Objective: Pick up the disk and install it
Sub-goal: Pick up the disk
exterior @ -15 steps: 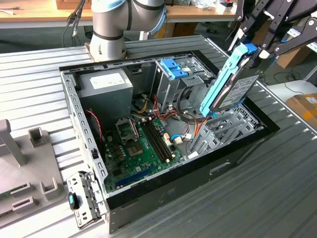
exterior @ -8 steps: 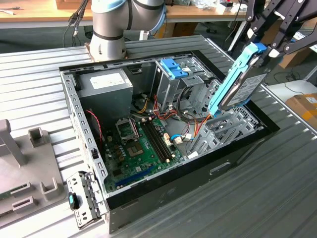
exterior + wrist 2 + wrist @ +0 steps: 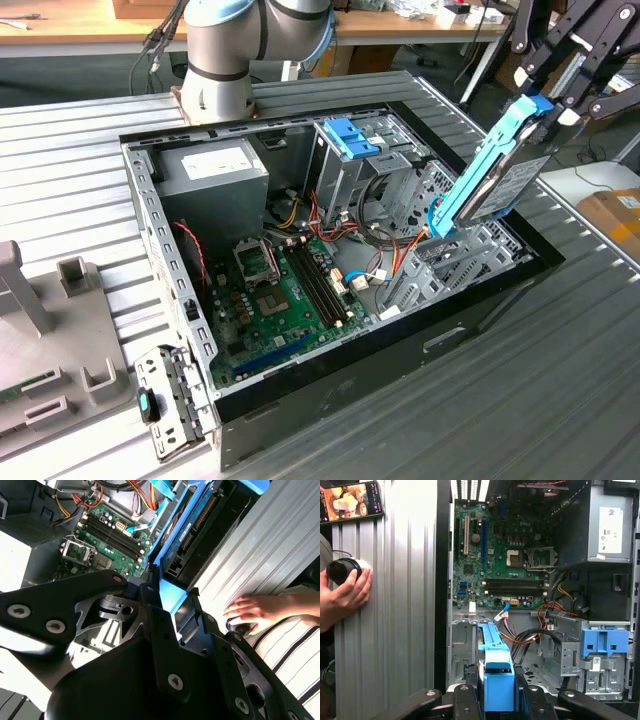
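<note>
The disk [image 3: 503,185] is held clear of the open computer case [image 3: 470,335], at about two o'clock in the exterior view. It is tilted steeply, with its lower end dipped toward the drive bays [image 3: 470,255] at the case's three-o'clock side; whether that end touches the bay metal cannot be told. The gripper [image 3: 548,105] is clamped on the disk's upper end, across the light-blue carrier rails [image 3: 496,655] (the rail end is caught squarely in its grasp in the first wrist view). The drive is judged to be a stiff, fairly dense metal block that will not flex but is sensitive to knocks. The plastic rails are expected to be smooth and slightly springy. A hold across the rails at one short end, as taken here, is thought sound, since the label and the connector end are left untouched. The silver cage [image 3: 350,150] stands at twelve o'clock inside the case, well apart from the disk.
</note>
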Robot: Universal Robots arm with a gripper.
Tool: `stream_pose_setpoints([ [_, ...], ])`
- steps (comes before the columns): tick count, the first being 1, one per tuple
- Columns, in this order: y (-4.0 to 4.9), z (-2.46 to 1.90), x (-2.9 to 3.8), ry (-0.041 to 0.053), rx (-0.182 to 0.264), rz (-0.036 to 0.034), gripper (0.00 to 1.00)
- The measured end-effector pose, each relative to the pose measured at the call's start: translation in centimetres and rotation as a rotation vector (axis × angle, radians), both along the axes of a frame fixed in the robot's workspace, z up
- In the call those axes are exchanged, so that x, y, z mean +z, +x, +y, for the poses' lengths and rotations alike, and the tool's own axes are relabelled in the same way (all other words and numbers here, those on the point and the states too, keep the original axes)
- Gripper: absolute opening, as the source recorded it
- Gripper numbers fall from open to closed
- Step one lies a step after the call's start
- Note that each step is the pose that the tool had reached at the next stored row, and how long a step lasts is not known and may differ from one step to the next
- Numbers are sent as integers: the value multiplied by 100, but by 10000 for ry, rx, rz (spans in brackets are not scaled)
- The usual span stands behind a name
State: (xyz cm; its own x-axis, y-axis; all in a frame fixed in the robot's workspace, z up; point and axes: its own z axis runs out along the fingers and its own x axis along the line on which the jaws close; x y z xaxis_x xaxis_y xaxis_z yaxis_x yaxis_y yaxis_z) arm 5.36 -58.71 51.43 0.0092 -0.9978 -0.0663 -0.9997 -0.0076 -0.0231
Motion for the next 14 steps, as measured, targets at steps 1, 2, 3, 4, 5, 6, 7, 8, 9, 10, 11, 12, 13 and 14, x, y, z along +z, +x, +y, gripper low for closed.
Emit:
stream_pose_setpoints([
  [1, 14, -3, -13, 2, 0, 0, 37],
  [2, 40, -6, -20, 0, 0, 0, 37],
  [3, 57, -8, -29, 1, 1, 0, 37],
  [4, 63, -8, -40, -1, 0, 0, 37],
  [5, 68, -9, -62, 1, 0, 0, 37],
  [6, 71, -9, -78, 1, -1, 0, 37],
  [7, 76, -10, -99, 1, -1, 0, 37],
  [8, 79, -10, -115, 2, -1, 0, 37],
  [9, 85, -10, -136, 1, 0, 0, 37],
  [10, 89, -10, -153, 1, 0, 0, 37],
  [11, 96, -10, -176, 2, 0, 0, 37],
  [12, 106, -16, -198, 1, 0, 0, 37],
  [13, 112, -21, -208, -1, 0, 0, 37],
  [14, 116, -26, -216, -1, 0, 0, 37],
])
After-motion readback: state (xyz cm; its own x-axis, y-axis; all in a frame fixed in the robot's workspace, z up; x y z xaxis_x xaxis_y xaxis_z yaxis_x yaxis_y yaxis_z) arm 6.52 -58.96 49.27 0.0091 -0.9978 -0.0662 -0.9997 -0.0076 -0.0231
